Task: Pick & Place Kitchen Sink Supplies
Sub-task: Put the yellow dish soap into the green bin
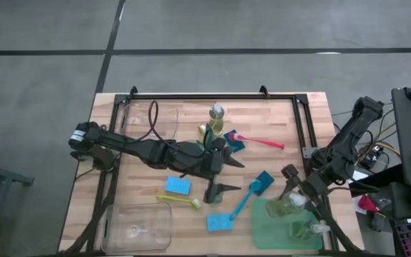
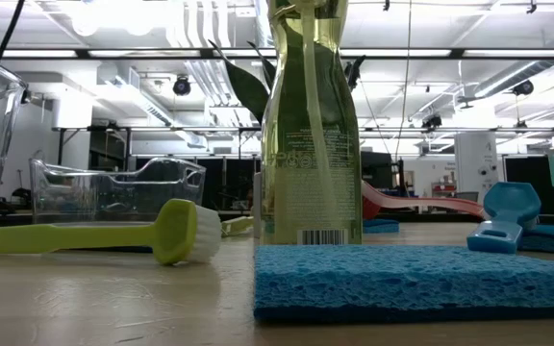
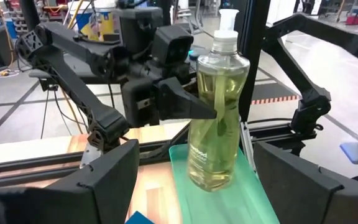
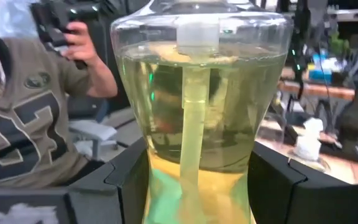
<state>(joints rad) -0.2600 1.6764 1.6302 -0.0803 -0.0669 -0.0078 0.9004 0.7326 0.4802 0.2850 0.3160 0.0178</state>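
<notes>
Right wrist view: your right gripper (image 4: 197, 180) clamped the clear, yellow-green pump bottle (image 4: 199, 93) at its slippery, narrow waist.

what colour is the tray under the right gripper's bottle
Translucent green tray, seen best in the left wrist view.

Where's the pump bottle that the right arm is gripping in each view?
High view: pump bottle at the right side, above green tray, in right gripper.
Low view: not in it.
Left wrist view: centre, held above the tray.
Right wrist view: fills the centre, between the fingers.
Landmark: green tray.
</notes>
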